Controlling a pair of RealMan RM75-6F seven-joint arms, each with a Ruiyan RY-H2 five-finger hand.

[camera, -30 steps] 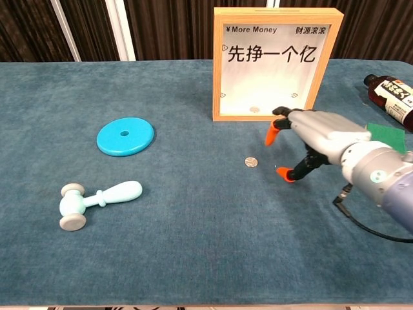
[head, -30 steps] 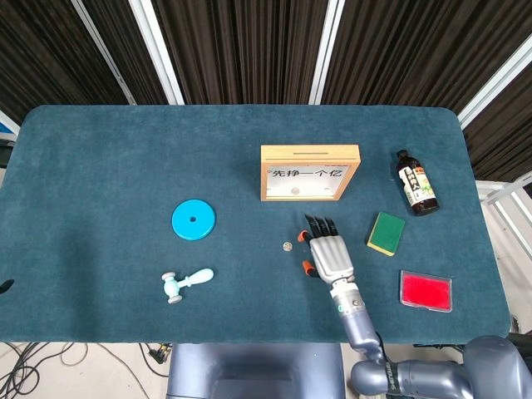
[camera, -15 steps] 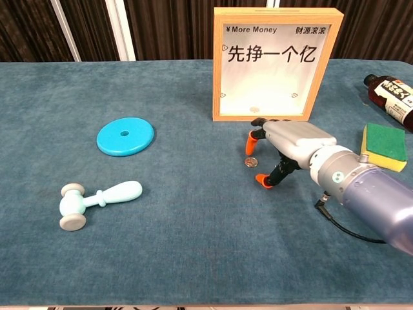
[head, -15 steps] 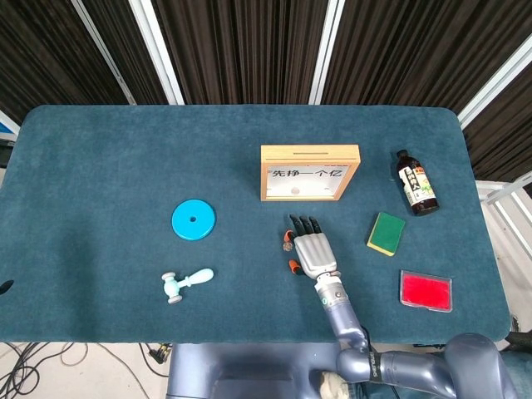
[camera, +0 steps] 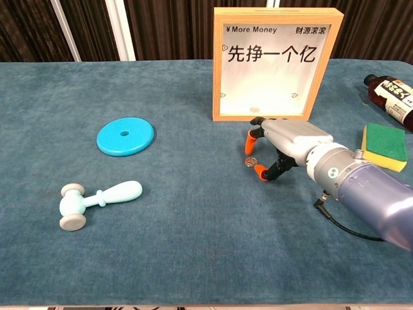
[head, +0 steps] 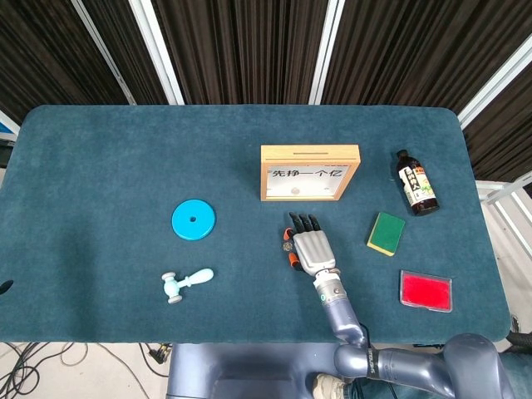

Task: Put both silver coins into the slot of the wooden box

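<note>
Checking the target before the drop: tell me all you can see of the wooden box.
The wooden box stands upright on the blue cloth, a light wood frame around a pale front panel printed "More Money" with Chinese characters. A slot runs along its top edge. One coin seems to lie inside at the bottom. Nothing touches it; the right hand is in front.

The teal table (head: 100,166) carries box (head: 310,172), coin (camera: 249,161), disc (head: 193,220), hammer (head: 186,283), bottle (head: 416,182), sponge (head: 386,233).

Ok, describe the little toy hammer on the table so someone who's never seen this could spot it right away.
Start at the wooden box standing upright near the middle of the blue table, then look left to the flat blue disc. The toy hammer lies nearer the front edge than the disc. It is the only pale mint thing there, with a rounded handle and grey-capped head.
</note>
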